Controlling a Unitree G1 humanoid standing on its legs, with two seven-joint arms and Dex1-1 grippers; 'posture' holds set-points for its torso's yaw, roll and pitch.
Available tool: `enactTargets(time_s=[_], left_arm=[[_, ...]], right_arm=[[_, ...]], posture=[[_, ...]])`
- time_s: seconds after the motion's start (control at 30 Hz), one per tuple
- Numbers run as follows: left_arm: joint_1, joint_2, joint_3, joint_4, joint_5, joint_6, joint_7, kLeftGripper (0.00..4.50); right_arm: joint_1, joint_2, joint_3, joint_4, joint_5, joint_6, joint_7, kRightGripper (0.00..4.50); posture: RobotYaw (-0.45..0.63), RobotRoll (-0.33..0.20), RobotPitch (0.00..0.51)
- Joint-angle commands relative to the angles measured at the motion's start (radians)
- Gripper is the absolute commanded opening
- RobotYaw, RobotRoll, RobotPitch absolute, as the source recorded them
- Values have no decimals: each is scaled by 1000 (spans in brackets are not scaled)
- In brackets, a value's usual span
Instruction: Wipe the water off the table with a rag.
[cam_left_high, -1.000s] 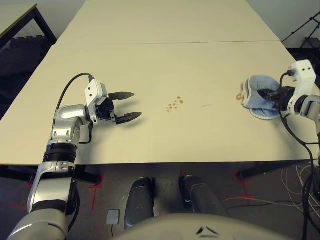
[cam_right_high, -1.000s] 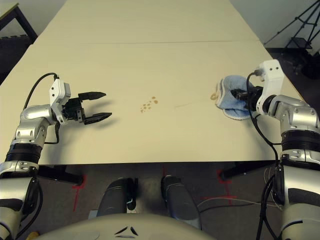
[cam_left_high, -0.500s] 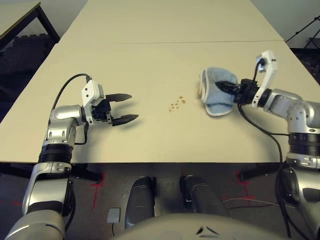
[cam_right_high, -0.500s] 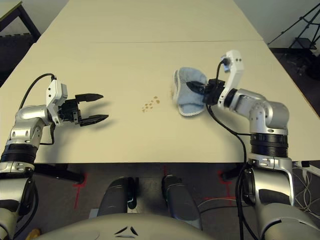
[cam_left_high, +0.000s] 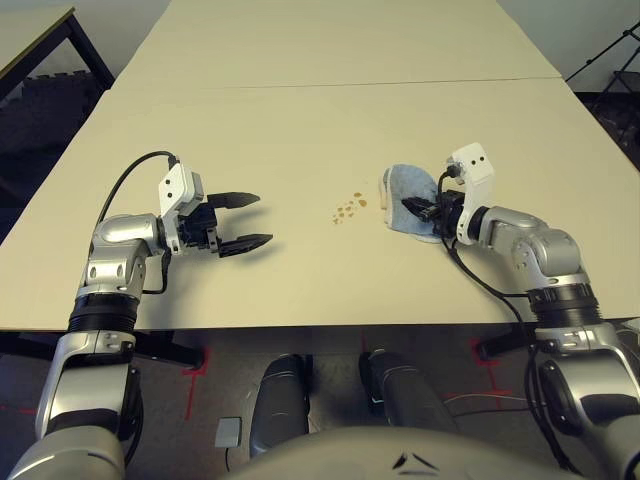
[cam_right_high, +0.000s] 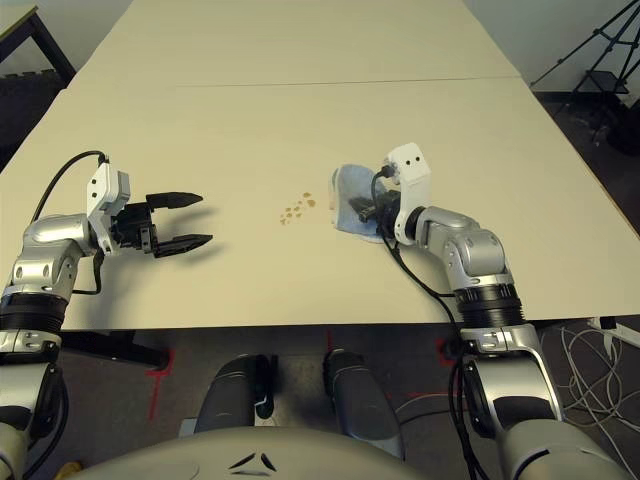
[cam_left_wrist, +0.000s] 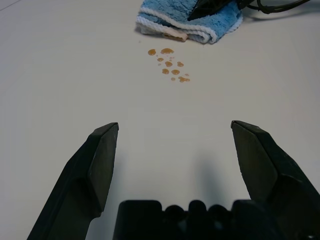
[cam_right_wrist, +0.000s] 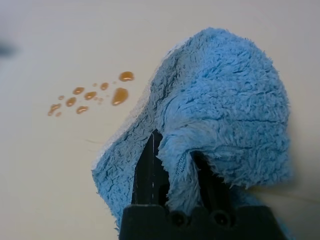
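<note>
The light blue rag (cam_left_high: 408, 198) rests on the beige table (cam_left_high: 320, 120), just right of the water (cam_left_high: 349, 208), a cluster of small amber drops with one larger blot (cam_right_wrist: 119, 95). My right gripper (cam_left_high: 422, 208) is shut on the rag, a fold of terry pinched between its black fingers (cam_right_wrist: 150, 172). The rag's near edge lies a short gap from the drops (cam_left_wrist: 170, 65), not touching them. My left gripper (cam_left_high: 243, 220) stands open over bare table well left of the drops, with nothing between its fingers (cam_left_wrist: 100, 160).
A thin seam (cam_left_high: 330, 84) crosses the tabletop behind the work area. A dark-legged table (cam_left_high: 40, 40) stands at the far left, and a black tripod (cam_right_high: 600, 60) beyond the right edge. The cluster of amber drops lies between the two grippers.
My right gripper has dragged the rag leftward across the table, from the right edge to just beside the drops. The left gripper has shifted slightly left and stays open.
</note>
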Motion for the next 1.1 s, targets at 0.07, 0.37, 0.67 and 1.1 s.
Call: enactTargets(time_s=[0.07,0.37,0.67,1.1], left_arm=[[22,12,0,-35,-11,17,-12,4500],[42,13,6,-78,-22,41,-2,4500],[56,11,7,-101,-25,51,5,4500],[17,-7,-11,-43,-10,26,1,4500]], right_arm=[[-14,97,118,64,-21,22,36,29],[-146,310,210,211,-67,-23,56,23],[-174,256,176,294,-107,-74,85,23],[-105,-198,36,275,-118,-90,139,19]], posture=[[-164,0,126],[-140,0,140],[-133,0,142],[-176,0,141]])
